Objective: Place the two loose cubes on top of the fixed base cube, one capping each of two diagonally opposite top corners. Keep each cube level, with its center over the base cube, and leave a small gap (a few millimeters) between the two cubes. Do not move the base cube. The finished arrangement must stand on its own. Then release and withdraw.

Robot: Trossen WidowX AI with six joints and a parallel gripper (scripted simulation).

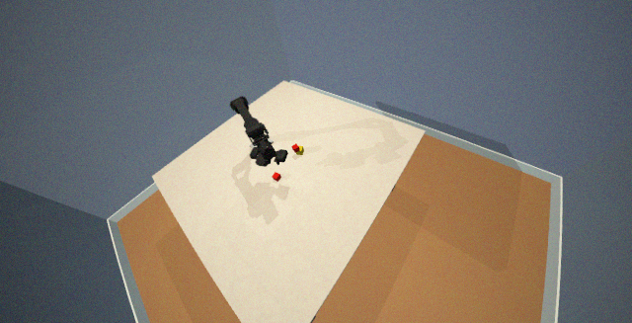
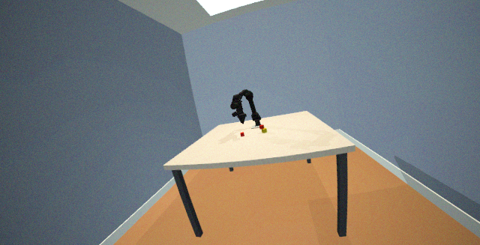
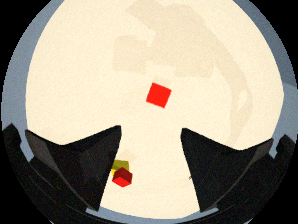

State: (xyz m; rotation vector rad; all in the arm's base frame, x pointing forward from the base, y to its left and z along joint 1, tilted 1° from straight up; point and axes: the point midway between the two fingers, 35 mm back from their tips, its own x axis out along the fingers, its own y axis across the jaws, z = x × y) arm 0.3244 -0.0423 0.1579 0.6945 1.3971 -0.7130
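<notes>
A yellow base cube (image 1: 300,151) (image 2: 264,130) (image 3: 120,164) stands on the pale table top. One red cube (image 1: 295,147) (image 2: 262,126) (image 3: 123,177) sits on top of it, over one corner. The second red cube (image 1: 276,177) (image 2: 242,134) (image 3: 158,94) lies loose on the table, apart from the base. My gripper (image 1: 271,159) (image 2: 241,120) (image 3: 150,131) is open and empty. It hangs above the table between the two, clear of both. In the wrist view the loose red cube lies ahead of the fingers, and the stack shows low beside the left finger.
The table top (image 1: 306,224) (image 2: 292,140) is a pale slab on dark legs over an orange floor (image 1: 469,244). The arm's base stands at the far side of the table. Blue-grey walls surround the room.
</notes>
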